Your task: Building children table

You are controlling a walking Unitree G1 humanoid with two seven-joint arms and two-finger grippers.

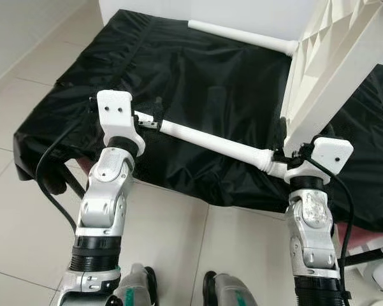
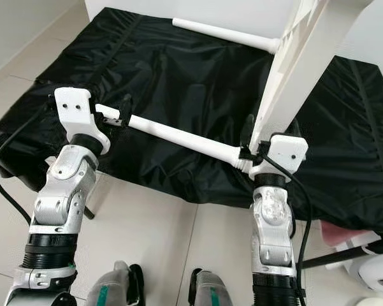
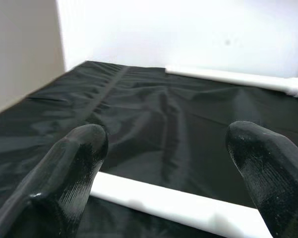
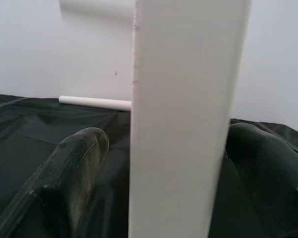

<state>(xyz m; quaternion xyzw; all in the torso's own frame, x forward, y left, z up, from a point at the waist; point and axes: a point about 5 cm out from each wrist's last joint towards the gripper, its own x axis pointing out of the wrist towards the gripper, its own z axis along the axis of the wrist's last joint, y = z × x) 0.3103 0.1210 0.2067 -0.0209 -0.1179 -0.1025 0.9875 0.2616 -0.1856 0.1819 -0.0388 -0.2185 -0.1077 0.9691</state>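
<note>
The white tabletop (image 1: 331, 70) is standing on edge at 2 o'clock on the black cover (image 1: 197, 83), two white legs (image 1: 210, 141) jutting toward 9 — the right gripper (image 2: 250, 137) is straddling its edge, the left gripper (image 2: 118, 111) is straddling the nearer leg, fingers apart.

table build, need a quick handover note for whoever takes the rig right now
Left gripper: jaws open around the free end of the near leg, which lies between the fingers, not clamped.
Right gripper: jaws either side of the white tabletop's edge; not clamped.
Tabletop stands on edge on the black cover. The far leg and near leg both meet it.
Done: both visible legs at the tabletop.
Left: check the near leg's seating; fit any other legs; turn the table upright.
</note>
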